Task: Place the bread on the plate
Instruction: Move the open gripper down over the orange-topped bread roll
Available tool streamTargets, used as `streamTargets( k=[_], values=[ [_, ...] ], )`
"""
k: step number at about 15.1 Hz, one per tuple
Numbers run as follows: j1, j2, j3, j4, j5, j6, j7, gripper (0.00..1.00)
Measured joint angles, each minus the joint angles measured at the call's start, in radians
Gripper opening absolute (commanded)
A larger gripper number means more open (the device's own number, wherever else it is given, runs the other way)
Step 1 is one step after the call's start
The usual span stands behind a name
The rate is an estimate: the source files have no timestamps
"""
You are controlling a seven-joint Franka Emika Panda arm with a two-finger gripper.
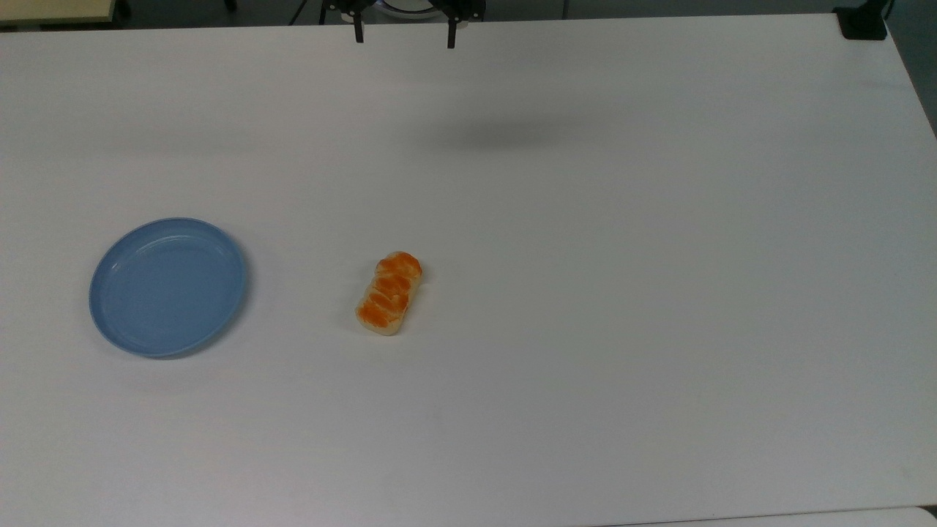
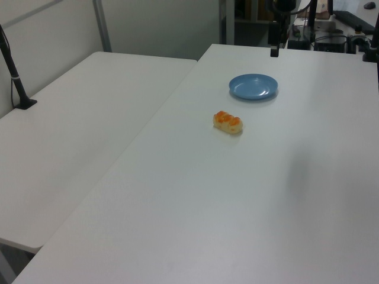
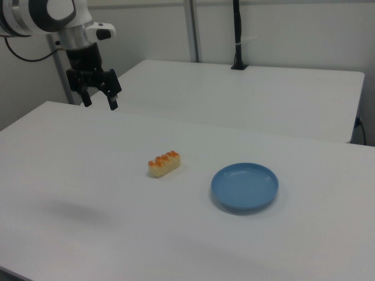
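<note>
The bread (image 1: 389,293) (image 2: 228,122) (image 3: 164,164), a small loaf with an orange-brown segmented top, lies on the white table near the middle. The light-blue plate (image 1: 167,286) (image 2: 253,86) (image 3: 245,187) sits bare, well to the top view's left of the bread. My gripper (image 1: 405,35) (image 3: 99,98) hangs open high above the table's far edge in the top view, far from both things, with nothing between its fingers. In the left view one dark finger (image 2: 274,50) shows beyond the plate.
A second white table (image 2: 77,130) (image 3: 246,93) adjoins along one side. A black post clamp (image 2: 18,89) (image 3: 237,35) stands on that table. A black object (image 1: 862,22) sits at the top view's upper right corner.
</note>
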Motion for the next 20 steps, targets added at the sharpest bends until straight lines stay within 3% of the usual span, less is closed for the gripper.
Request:
streamTargets(
  k=[11, 20],
  values=[
    [-0.023, 0.012, -0.012, 0.000, 0.008, 0.008, 0.000, 1.00],
    [-0.089, 0.201, -0.018, -0.003, 0.030, 0.295, 0.014, 1.00]
  ],
)
